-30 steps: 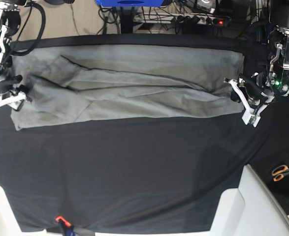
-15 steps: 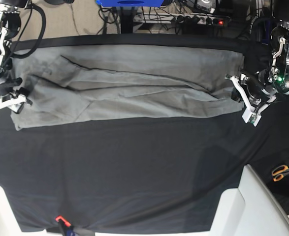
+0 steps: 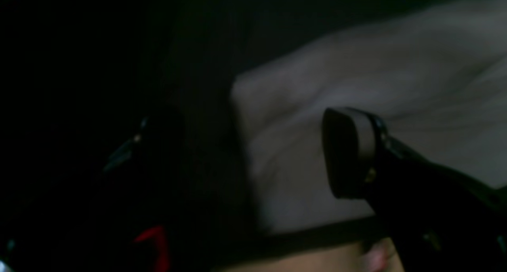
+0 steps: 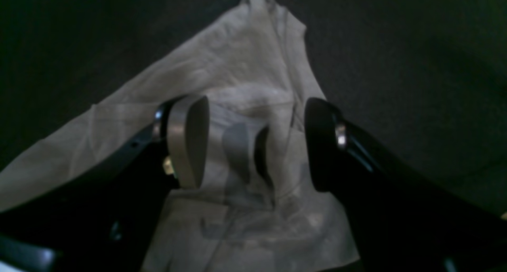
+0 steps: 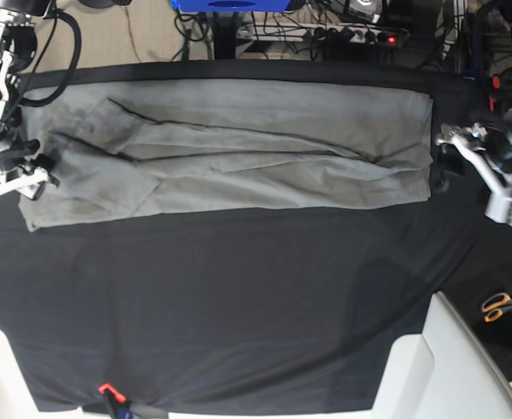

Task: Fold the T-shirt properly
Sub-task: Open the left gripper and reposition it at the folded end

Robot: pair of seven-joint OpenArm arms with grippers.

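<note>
The left gripper [image 5: 487, 175] is moving quickly up with its jaws apart, off the T-shirt's [image 5: 238, 148] edge and holding nothing. The right gripper [image 4: 253, 145] is hovering with jaws spread wide over one end of the shirt, gripping nothing. The T-shirt is lying folded lengthwise along the far side of the black table cloth [image 5: 238, 297].

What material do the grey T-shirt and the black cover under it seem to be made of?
T-shirt: looks like soft matte knit fabric, perhaps cotton; it lies limp with long creases and folds. Cover: looks like a thin matte black cloth; it lies flat with faint ripples. The exact fibre cannot be told.
</note>
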